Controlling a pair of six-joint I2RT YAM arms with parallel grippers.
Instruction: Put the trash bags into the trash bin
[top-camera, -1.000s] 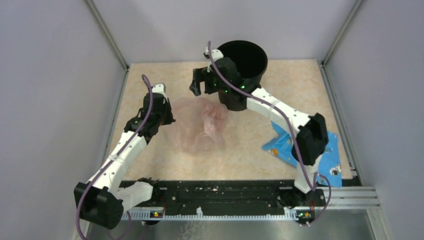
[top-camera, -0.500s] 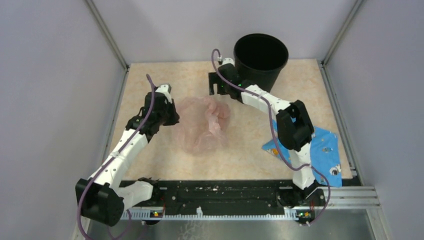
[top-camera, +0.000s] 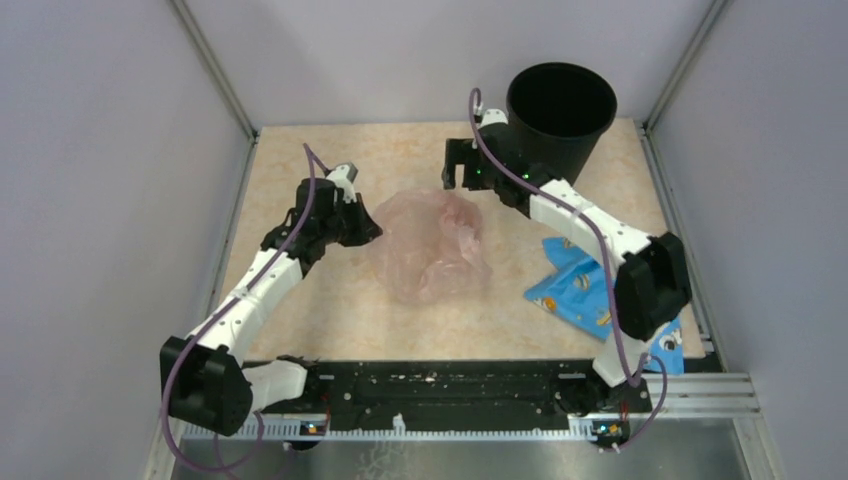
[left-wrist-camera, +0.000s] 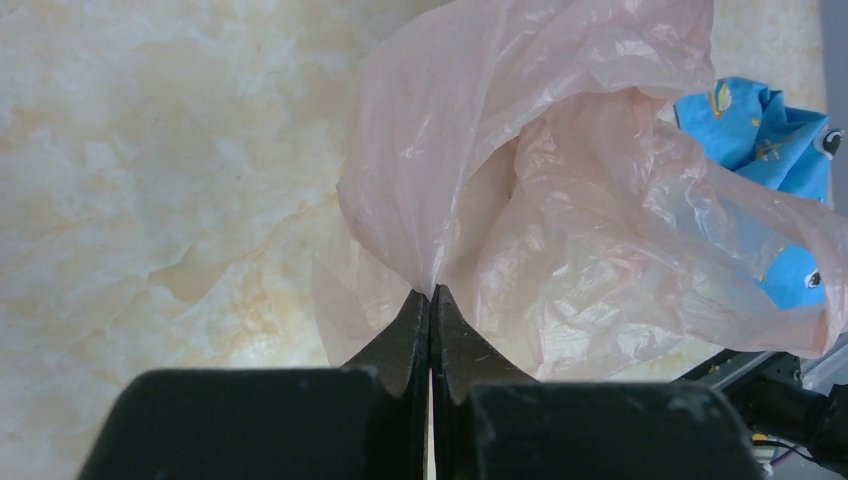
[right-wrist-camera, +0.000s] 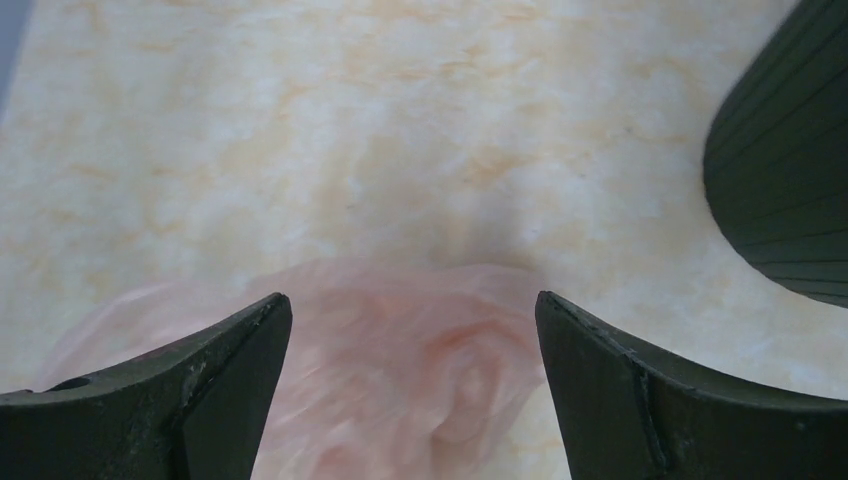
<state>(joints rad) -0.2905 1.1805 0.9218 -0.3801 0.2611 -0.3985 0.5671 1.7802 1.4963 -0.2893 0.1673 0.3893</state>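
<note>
**Closing of the gap between bag and bin noted**

Starting nearest the arm bases, a blue printed wrapper (top-camera: 583, 296) is recorded on the table (top-camera: 330, 310), in front of the trash bin (top-camera: 560, 150) and well apart from it. No part in the task is ascribed to it.

Further in, the left gripper (left-wrist-camera: 432, 300) is found clamped tight on a pinched fold of the trash bag (top-camera: 432, 245), with pale-pink film ballooning out beyond the tips. Against the view of a second ago, gripper and bag have been carried some way toward the bin. The bag is still left of and in front of the bin, resting on the table, not over the rim.

Beyond that, the right gripper (right-wrist-camera: 412, 310) is seen with jaws spread wide and nothing held. It stands just beside the bin's left wall, and the far edge of the bag shows beneath it. Contact with the bin cannot be confirmed.

At the far right corner, the bin is found upright and empty. A second ago it stood nearer the middle of the back edge, with the right arm about it.

It is judged that the bin has been repositioned and released, and that the bag remains to be lifted in.
</note>
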